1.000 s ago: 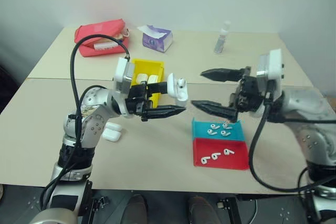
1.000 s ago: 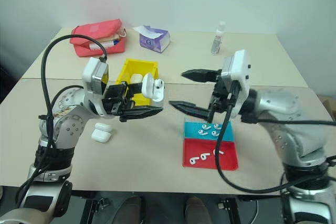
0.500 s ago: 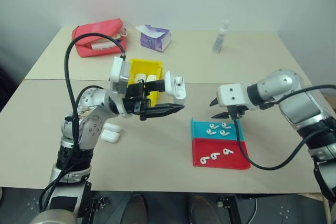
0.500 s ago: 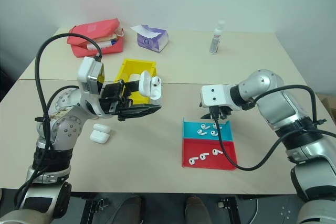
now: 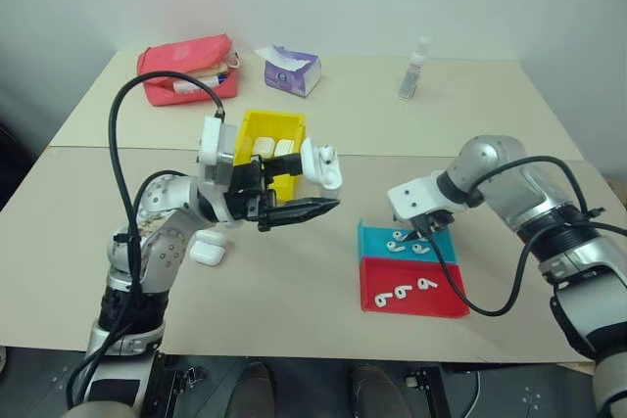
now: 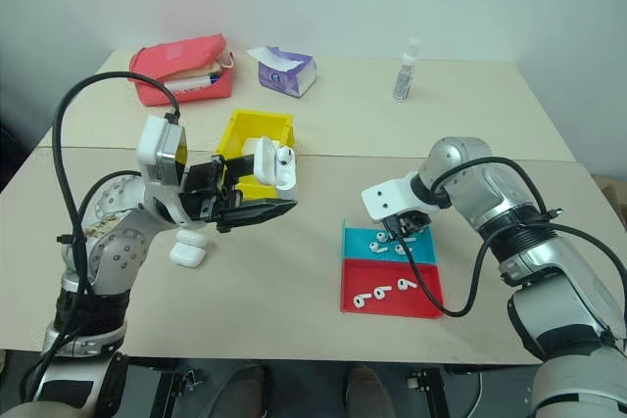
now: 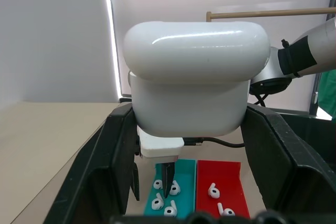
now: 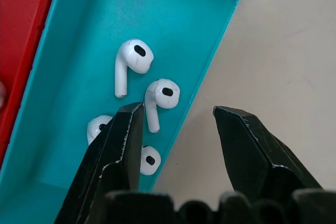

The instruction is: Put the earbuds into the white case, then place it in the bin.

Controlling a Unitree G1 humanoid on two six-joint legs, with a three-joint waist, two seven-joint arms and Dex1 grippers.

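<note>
White glossy earbuds (image 8: 156,98) lay between our right gripper (image 8: 176,121) half-open, empty fingers; left gripper (image 7: 190,145) clamped glossy white case (image 7: 193,80). We judged pick-up step; next, centre, close.

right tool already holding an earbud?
No. The right tool hangs open over the teal tray, with the earbuds lying loose in it.

The white case (image 5: 320,164), glossy and rounded, hangs tilted in the air just right of the bin (image 5: 270,137), a bright yellow box holding 2 similar cases. The earbuds (image 8: 161,94) lie in the teal tray (image 8: 79,85), right of the bin.
</note>
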